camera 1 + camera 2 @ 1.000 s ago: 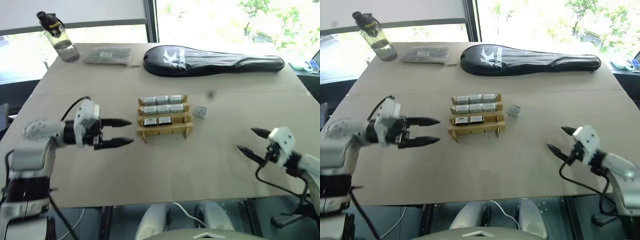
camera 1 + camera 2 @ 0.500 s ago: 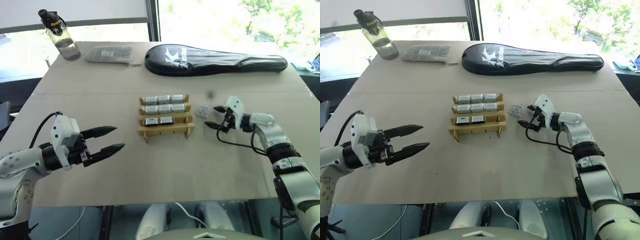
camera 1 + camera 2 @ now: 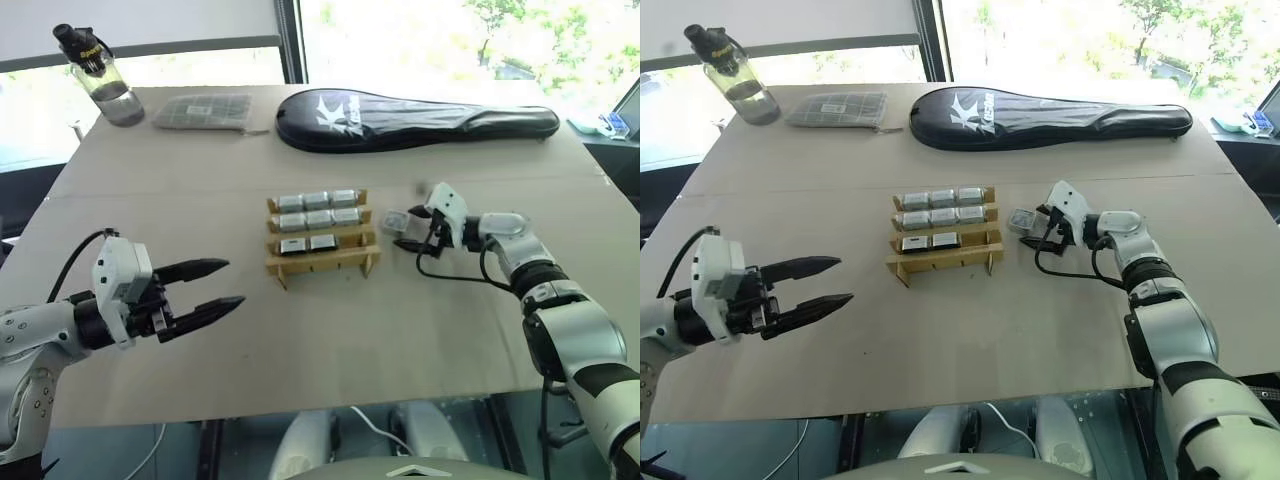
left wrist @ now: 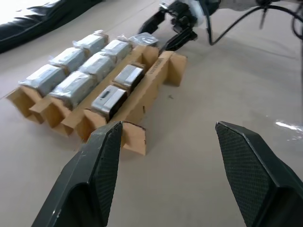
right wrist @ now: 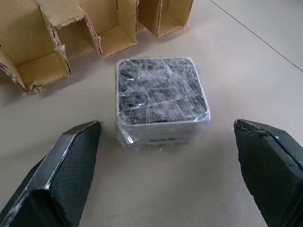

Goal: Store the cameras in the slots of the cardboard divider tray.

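the tray (image 3: 320, 243) is sitting near the middle of the table (image 3: 300, 330), a small tan cardboard rack with three rows of three slots. eight cameras (image 3: 318, 219) are sitting in it: three are filling the far row, three the middle row, and two the near row, in its left and middle slots. the near row's right slot is standing empty.

the ninth camera, the loose camera (image 5: 161, 97), is lying flat on the table just beside the tray's right end, apart from the cardboard. it is wrapped in clear crinkled film, with its dark face turned up.

the right gripper (image 3: 415, 230) is reaching in from the right, pointing left toward the loose camera. its jaws are standing apart, one black finger on each side of the camera; in the right wrist view neither finger is touching it.

the left gripper (image 3: 212, 287) is hovering over the table's near left part, well apart from the tray and pointing right toward it. its jaws are apart and nothing is sitting between them.

along the far edge a bottle (image 3: 95, 62) is standing at the left corner, a flat grey gridded tray (image 3: 203, 110) is lying beside it, and a long black racket case (image 3: 420, 105) is lying to the right of that.
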### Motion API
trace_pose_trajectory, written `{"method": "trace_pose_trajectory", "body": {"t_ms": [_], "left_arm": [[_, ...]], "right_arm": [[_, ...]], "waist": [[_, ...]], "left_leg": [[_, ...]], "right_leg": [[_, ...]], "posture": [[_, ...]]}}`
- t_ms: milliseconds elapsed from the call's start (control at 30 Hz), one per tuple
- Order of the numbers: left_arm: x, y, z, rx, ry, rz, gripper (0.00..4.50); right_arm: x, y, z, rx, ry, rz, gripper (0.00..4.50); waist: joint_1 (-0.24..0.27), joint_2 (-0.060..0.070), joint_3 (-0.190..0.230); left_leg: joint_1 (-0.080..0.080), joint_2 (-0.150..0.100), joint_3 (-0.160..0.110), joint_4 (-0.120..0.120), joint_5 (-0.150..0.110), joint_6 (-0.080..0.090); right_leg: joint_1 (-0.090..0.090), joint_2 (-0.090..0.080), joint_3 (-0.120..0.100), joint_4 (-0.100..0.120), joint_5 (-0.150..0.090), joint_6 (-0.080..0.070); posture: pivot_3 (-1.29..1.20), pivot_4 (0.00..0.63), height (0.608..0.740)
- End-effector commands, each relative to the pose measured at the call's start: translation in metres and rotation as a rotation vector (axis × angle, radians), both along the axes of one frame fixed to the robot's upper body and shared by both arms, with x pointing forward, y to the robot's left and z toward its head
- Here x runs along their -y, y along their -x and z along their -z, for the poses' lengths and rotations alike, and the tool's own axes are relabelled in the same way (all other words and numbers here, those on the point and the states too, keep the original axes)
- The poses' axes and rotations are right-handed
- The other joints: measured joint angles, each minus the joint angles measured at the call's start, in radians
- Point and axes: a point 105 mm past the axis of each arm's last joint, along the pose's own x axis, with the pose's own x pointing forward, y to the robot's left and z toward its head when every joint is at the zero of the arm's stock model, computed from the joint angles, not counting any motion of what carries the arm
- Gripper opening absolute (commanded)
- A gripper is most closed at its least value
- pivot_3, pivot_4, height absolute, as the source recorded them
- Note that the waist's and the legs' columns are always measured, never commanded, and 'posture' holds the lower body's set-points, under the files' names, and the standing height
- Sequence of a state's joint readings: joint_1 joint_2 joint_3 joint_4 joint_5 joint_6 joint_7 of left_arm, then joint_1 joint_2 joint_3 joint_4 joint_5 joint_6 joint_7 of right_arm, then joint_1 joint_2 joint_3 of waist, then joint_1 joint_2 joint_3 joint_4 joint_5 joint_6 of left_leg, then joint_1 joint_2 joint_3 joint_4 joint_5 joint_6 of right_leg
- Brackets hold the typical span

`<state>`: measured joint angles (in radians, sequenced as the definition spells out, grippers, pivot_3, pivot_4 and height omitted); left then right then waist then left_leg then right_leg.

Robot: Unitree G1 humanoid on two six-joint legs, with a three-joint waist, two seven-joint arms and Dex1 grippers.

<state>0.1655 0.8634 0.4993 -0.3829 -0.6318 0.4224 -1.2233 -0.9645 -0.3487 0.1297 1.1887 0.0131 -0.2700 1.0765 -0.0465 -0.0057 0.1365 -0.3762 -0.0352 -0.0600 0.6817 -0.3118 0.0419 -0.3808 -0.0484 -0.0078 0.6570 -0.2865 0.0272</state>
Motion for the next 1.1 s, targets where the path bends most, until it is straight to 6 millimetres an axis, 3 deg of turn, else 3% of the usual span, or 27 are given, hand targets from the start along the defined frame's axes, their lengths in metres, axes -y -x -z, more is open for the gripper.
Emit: {"method": "trace_pose_trajectory", "body": {"t_ms": [33,133,167,400,500,633,867,967,1100], "left_arm": [[-0.003,-0.003,-0.007,0.028,-0.026,0.036,3.27],[-0.003,-0.006,-0.006,0.025,-0.033,0.05,3.27],[-0.002,-0.007,-0.005,0.024,-0.028,0.058,3.27],[0.014,-0.027,-0.01,0.029,0.075,0.068,3.27],[0.017,-0.057,-0.015,-0.064,0.165,-0.06,3.27],[0.03,-0.084,-0.022,0.006,0.054,-0.089,3.27],[0.081,-0.119,-0.041,-0.208,0.338,0.107,3.27],[0.099,-0.122,-0.047,-0.27,0.367,0.185,3.27],[0.108,-0.125,-0.052,-0.246,0.323,0.264,3.27]], "right_arm": [[-0.006,-0.003,-0.014,0.067,-0.018,-0.023,3.22],[-0.002,-0.003,-0.016,0.075,-0.025,-0.015,1.92],[0.0,-0.003,-0.017,0.081,-0.032,-0.01,1.77],[0.019,-0.005,-0.036,0.199,-0.099,0.052,1.77],[0.029,0.001,-0.048,0.371,-0.037,0.057,1.77],[0.029,0.021,-0.067,0.663,0.041,0.014,1.77],[-0.019,0.054,-0.104,1.091,0.16,-0.163,1.77],[-0.039,0.063,-0.107,1.205,0.202,-0.243,1.77],[-0.061,0.073,-0.104,1.292,0.217,-0.311,1.77]], "waist": [[-0.001,0.0,0.0],[0.0,0.001,0.0],[0.0,0.001,0.001],[0.01,0.002,0.001],[0.016,0.002,0.002],[0.008,0.002,0.001],[-0.002,0.002,0.001],[-0.001,0.001,0.001],[-0.005,0.001,0.001]], "left_leg": [[0.0,0.0,0.0,0.0,0.0,0.0],[0.0,0.0,0.0,0.0,0.0,-0.001],[0.0,0.0,0.0,0.0,0.0,-0.001],[0.0,0.0,-0.002,0.0,0.0,0.0],[-0.001,-0.001,-0.003,0.001,0.0,0.0],[-0.002,-0.002,-0.004,0.001,0.0,0.0],[-0.001,-0.004,-0.005,0.002,0.001,-0.001],[-0.002,-0.004,-0.007,0.003,0.001,-0.001],[-0.002,-0.005,-0.007,0.003,0.001,-0.002]], "right_leg": [[0.0,0.0,0.0,0.0,0.0,0.0],[0.0,0.0,0.0,0.0,0.0,0.0],[0.0,0.0,0.0,0.0,0.0,0.0],[0.0,0.0,0.0,0.0,0.0,0.0],[0.0,-0.001,-0.001,0.001,0.0,0.0],[-0.001,0.0,-0.001,0.005,0.0,0.0],[-0.002,0.002,-0.001,0.005,0.0,0.001],[-0.004,0.002,-0.001,0.005,0.0,0.001],[-0.005,0.002,-0.001,0.005,0.0,0.001]], "posture": [[0.0,0.15,0.74],[0.0,0.15,0.74],[0.0,0.15,0.74],[0.0,0.15,0.74],[0.0,0.15,0.74],[0.0,0.15,0.74],[0.0,0.15,0.74],[0.0,0.15,0.74],[0.0,0.15,0.74]]}}
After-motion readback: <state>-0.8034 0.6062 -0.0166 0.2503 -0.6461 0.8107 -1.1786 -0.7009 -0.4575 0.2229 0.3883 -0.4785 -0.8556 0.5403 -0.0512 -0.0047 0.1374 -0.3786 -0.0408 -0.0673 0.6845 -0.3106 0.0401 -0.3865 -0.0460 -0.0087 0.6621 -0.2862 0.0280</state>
